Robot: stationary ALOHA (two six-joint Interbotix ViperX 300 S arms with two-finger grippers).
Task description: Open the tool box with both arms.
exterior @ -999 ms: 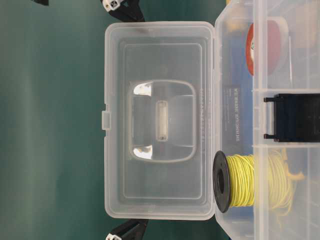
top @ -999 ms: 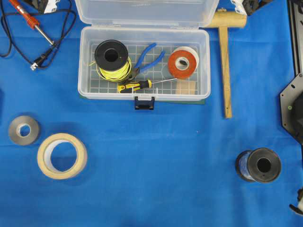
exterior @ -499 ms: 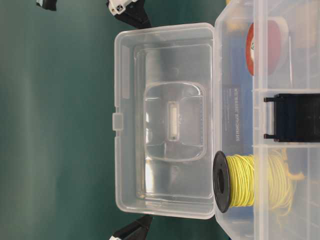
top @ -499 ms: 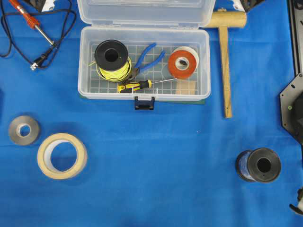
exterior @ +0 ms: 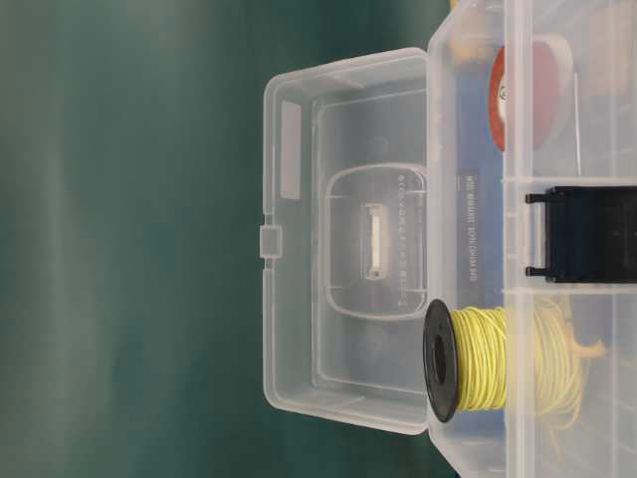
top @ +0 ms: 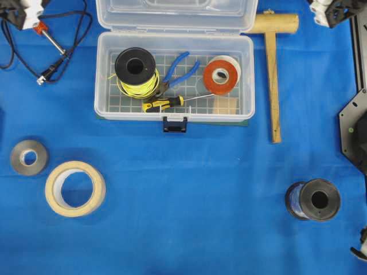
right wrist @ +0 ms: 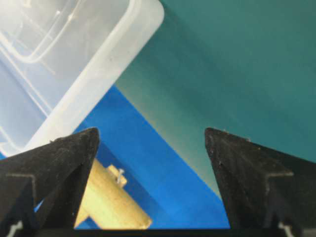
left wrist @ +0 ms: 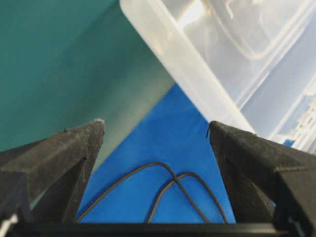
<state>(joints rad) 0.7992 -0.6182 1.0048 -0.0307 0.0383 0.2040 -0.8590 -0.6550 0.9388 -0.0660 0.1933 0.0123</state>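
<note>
Standing open near the back of the blue worktop (top: 189, 200), the tool box (top: 174, 77) has its clear lid (exterior: 348, 239) tipped up and back past the hinge, and the dark front latch (top: 174, 124) hangs loose at the near wall. Inside I can see a spool of yellow wire (top: 136, 73), blue pliers (top: 180, 69), a screwdriver (top: 166, 104) and a roll of orange tape (top: 221, 74). To my eye the job looks about finished, but the lid seems to rest on nothing but its hinge; if it is not far enough past upright, it could swing forward and drop shut. The soldering iron cable (left wrist: 163, 190) lies just below the left end effector (left wrist: 155, 131), so a careless sweep might snag it. That left end effector is spread wide and holds nothing, clear of the box's corner. The right end effector (right wrist: 150, 133) is likewise wide apart and empty, hovering above the wooden mallet (top: 272, 69) beside the lid's other corner.
</note>
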